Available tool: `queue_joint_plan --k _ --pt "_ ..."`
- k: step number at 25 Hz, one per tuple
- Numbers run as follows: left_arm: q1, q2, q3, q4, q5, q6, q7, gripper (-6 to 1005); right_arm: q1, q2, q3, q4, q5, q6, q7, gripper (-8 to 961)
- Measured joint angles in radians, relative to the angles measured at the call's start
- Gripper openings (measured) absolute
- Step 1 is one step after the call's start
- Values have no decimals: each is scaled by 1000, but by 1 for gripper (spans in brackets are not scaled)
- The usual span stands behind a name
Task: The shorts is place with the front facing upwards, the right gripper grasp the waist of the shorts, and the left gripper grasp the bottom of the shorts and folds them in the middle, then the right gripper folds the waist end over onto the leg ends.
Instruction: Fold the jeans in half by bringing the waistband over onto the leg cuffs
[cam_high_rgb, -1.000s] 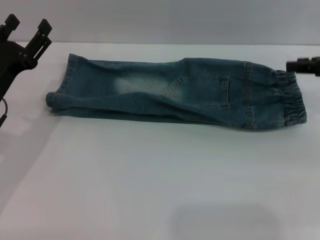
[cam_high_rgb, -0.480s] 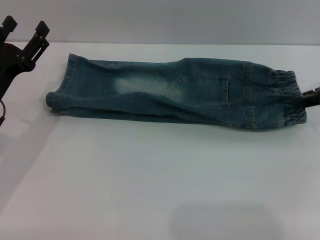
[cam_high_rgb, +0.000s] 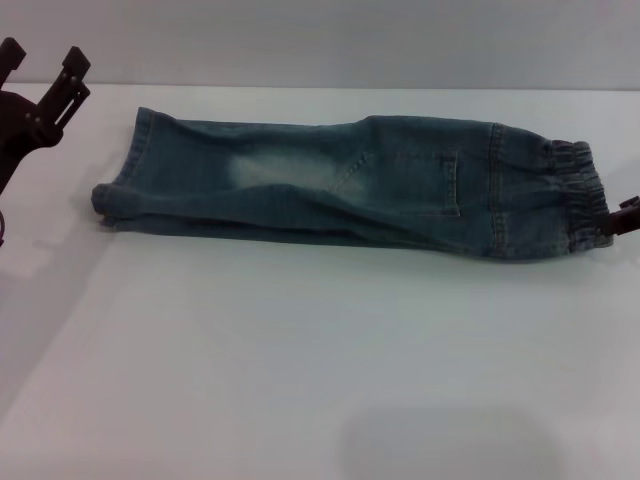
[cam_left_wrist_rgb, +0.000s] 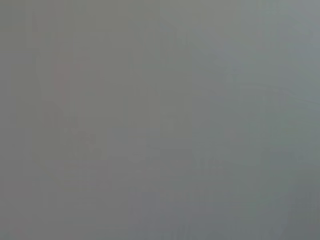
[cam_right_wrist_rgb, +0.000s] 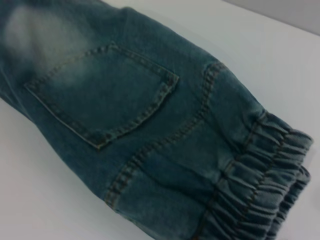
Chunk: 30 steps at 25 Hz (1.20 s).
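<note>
The blue-green denim shorts (cam_high_rgb: 350, 185) lie folded lengthwise across the white table. The leg ends (cam_high_rgb: 118, 195) point left and the gathered waist (cam_high_rgb: 580, 195) points right. A pale faded patch and a stitched pocket face up. My left gripper (cam_high_rgb: 42, 60) hangs open at the far left, apart from the hems, holding nothing. Only a black tip of my right gripper (cam_high_rgb: 626, 218) shows at the right edge, against the near corner of the waist. The right wrist view shows the shorts (cam_right_wrist_rgb: 125, 110) close up, with the pocket and the ruffled waist (cam_right_wrist_rgb: 260, 175). The left wrist view is blank grey.
The white table (cam_high_rgb: 320, 360) stretches bare in front of the shorts. A grey wall runs behind its far edge.
My right gripper came down from beside the far corner of the waist to its near corner. My left gripper drifted slightly left. The shorts did not move.
</note>
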Motion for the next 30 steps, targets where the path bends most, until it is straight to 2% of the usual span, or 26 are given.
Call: queue_joint_plan --k 6,12,17,30 --pt "3 0 -6 -7 0 3 0 810 -2 4 -10 10 -15 36 13 399" --pt "3 -1 -6 -12 0 3 0 810 -14 27 -9 21 -16 120 25 407" --pt "2 -1 -11 -15 0 -1 0 810 -13 37 -19 53 -16 154 25 413" --pt "-11 0 -31 -40 0 -14 4 809 1 60 -35 72 -7 170 15 633"
